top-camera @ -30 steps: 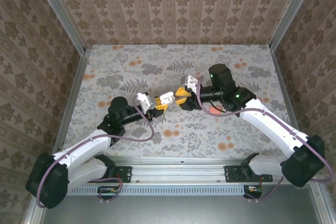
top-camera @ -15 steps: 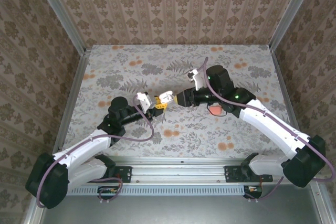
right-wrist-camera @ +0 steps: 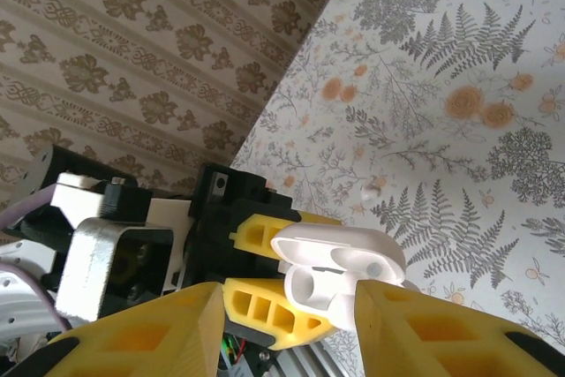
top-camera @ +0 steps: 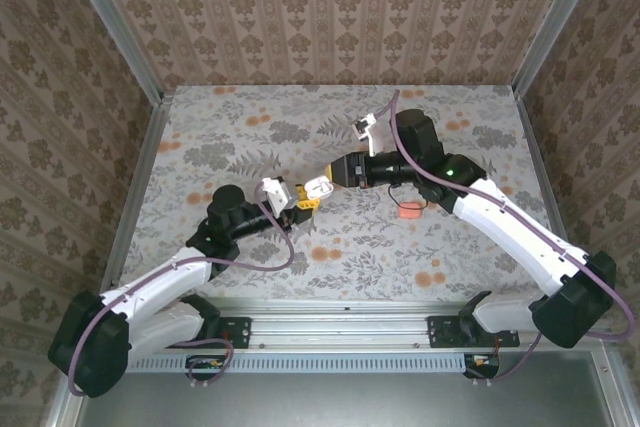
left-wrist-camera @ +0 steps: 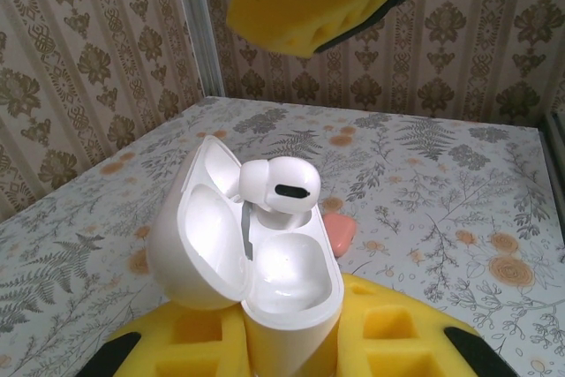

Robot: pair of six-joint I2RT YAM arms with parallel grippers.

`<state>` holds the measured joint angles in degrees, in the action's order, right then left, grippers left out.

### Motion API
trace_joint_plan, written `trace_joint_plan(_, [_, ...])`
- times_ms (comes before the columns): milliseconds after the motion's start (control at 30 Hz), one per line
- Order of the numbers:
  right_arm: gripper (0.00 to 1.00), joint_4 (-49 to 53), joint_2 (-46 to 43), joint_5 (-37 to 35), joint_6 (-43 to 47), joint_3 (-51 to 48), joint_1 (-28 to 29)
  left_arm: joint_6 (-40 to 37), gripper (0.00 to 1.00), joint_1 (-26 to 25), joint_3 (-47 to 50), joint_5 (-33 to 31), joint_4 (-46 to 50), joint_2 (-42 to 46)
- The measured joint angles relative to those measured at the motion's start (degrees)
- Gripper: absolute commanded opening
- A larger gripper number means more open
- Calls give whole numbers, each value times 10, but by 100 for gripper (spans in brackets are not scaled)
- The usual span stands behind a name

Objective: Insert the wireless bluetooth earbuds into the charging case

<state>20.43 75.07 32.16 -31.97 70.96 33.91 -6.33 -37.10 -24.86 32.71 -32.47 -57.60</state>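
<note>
earbud half-seated in the open case

step in hand, as it looks: seating the white earbud (left-wrist-camera: 278,187), which perches at the rim of the case (left-wrist-camera: 221,245) with its head above the well, not pushed home; the lid is tipped back. the left gripper (top-camera: 303,198) pinches the base of the case, jaws pressed tight on it, holding it off the table (top-camera: 250,127). the right gripper (top-camera: 338,173) hovers just beside the open side of the case, jaws partly spread with nothing between them. the next move likely calls for a gentle, straight press on the earbud's head. a pink piece (top-camera: 408,212) lies on the table, right of the case.
</note>
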Motion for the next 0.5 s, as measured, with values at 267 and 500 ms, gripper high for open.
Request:
trace_joint_plan(267, [43,14,35,23,0,3,1,-4,5,0,0,0,4,1])
trace_joint_plan(500, [42,20,53,47,2,15,3,-4,5,-1,0,0,4,1])
